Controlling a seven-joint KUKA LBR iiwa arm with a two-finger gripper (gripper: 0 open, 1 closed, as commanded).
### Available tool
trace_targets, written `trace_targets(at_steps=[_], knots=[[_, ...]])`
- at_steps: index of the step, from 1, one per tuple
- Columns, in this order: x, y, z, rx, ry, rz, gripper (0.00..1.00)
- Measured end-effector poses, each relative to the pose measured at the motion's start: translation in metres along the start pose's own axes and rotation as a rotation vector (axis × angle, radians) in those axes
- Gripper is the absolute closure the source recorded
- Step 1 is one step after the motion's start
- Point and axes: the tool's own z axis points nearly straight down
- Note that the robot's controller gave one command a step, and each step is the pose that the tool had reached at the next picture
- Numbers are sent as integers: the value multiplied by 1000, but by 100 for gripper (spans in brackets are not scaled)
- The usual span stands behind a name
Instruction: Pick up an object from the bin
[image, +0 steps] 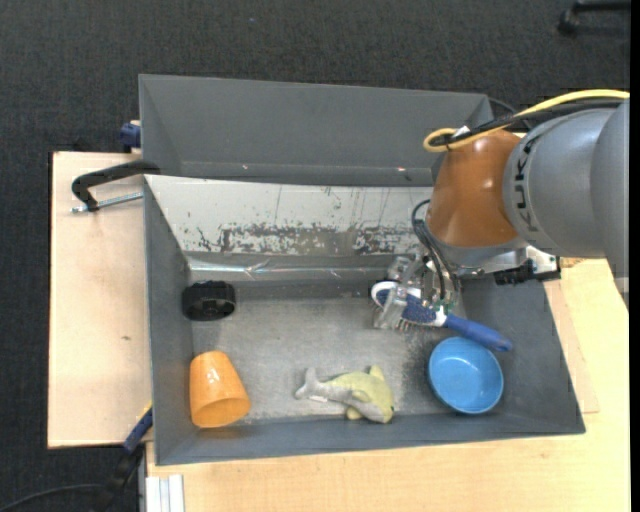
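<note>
My gripper (404, 292) is low in the right half of the bin, near the back wall. Right under it lies a brush (452, 323) with a blue handle and a white head. The head is at the gripper and the handle slants away to the lower right. Just in front of the handle sits a round blue bowl (465, 376), upright. I cannot tell whether the brush is gripped or only lying against the gripper.
A yellow and grey plush fish (350, 391) lies near the front wall at the middle. An orange cup (217, 389) lies on its side in the front left corner. A small black roll (208, 299) sits at the left by the back wall.
</note>
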Motion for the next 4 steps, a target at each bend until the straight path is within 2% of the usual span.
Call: trace_targets(at_steps=[1, 2, 3, 4], knots=[[0, 1, -2, 0, 0, 0, 100], [-2, 3, -34, -1, -4, 0, 100], [-4, 5, -98, -1, -9, -1, 100], [-5, 6, -117, -1, -5, -2, 100]])
